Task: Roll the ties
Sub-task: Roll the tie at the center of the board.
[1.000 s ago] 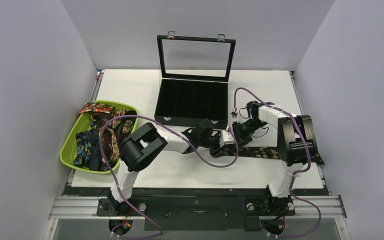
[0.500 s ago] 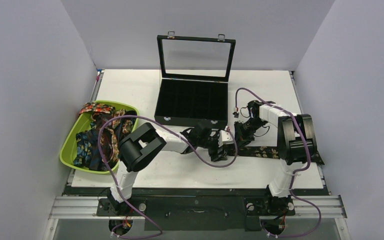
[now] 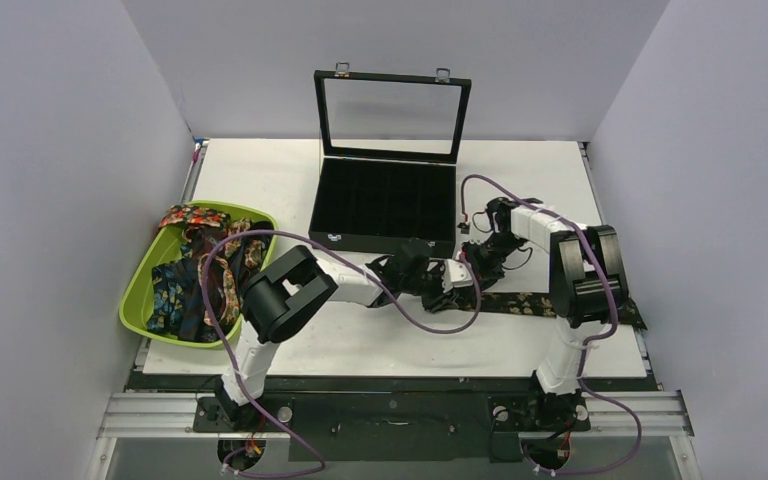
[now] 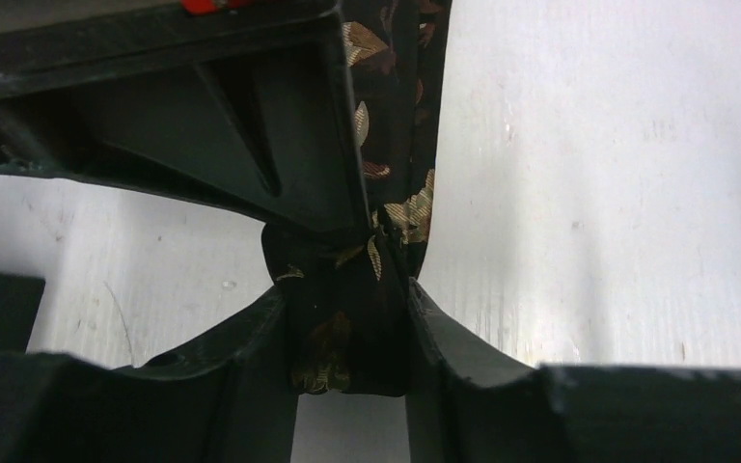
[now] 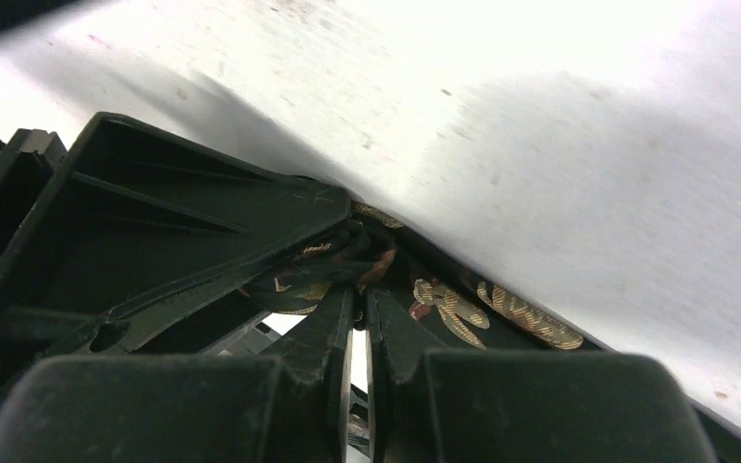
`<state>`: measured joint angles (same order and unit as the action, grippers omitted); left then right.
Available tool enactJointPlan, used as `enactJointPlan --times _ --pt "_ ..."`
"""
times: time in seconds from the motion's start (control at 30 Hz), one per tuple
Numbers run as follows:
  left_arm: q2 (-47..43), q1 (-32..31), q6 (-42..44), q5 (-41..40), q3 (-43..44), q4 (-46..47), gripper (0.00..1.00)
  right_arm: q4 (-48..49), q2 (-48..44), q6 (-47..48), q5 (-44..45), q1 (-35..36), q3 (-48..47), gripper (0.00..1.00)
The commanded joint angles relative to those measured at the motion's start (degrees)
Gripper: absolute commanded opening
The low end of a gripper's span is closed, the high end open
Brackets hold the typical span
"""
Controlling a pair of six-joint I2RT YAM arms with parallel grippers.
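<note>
A dark tie with tan-gold florals (image 3: 545, 304) lies along the table's near right part. Its left end is gathered into a small roll (image 4: 340, 338). My left gripper (image 3: 452, 284) (image 4: 344, 297) is shut on that roll, one finger on each side. My right gripper (image 3: 473, 263) (image 5: 359, 282) comes in from the far side, shut, its tips pinching the tie's fabric at the roll. The flat part of the tie (image 5: 455, 305) runs off to the right under it. More patterned ties (image 3: 200, 280) lie heaped in a green basket (image 3: 128, 310) at the left.
An open black case (image 3: 385, 205) with compartments stands at the back middle, its glass lid (image 3: 390, 112) upright. Purple cables (image 3: 430, 325) loop over the table around both wrists. The right arm's upper link (image 3: 582, 270) hangs over the tie's right half.
My left gripper opened for a moment and has shut again on the roll. The right wrist has shifted slightly to the left and back.
</note>
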<state>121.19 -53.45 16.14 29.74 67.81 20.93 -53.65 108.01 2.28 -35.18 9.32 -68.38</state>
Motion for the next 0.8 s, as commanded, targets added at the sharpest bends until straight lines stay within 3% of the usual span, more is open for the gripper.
enactJointPlan --times 0.0,0.2,0.3,0.43,0.6,0.77 --pt "-3.6 1.5 1.4 -4.1 -7.1 -4.1 0.24 5.2 3.8 2.8 5.6 4.1 -2.2 0.0" --pt "-9.1 2.9 0.8 -6.5 -15.2 -5.9 0.16 5.1 3.4 3.0 1.3 6.5 -6.1 0.0" --pt "-9.8 2.9 0.6 -7.2 -16.9 -6.4 0.14 1.1 0.5 5.3 0.1 5.2 -6.3 0.16" --pt "-9.5 2.9 0.5 -7.8 -16.3 -6.6 0.13 -6.1 -5.0 9.7 -0.5 -0.6 -3.8 0.27" --pt "-7.5 2.6 0.7 -7.4 -13.8 -7.0 0.13 -14.2 -10.1 18.1 7.4 -10.0 -0.7 0.28" --pt "-7.0 2.6 1.0 -7.0 -12.0 -7.8 0.12 -13.4 -9.4 21.8 19.0 -18.3 1.1 0.27"
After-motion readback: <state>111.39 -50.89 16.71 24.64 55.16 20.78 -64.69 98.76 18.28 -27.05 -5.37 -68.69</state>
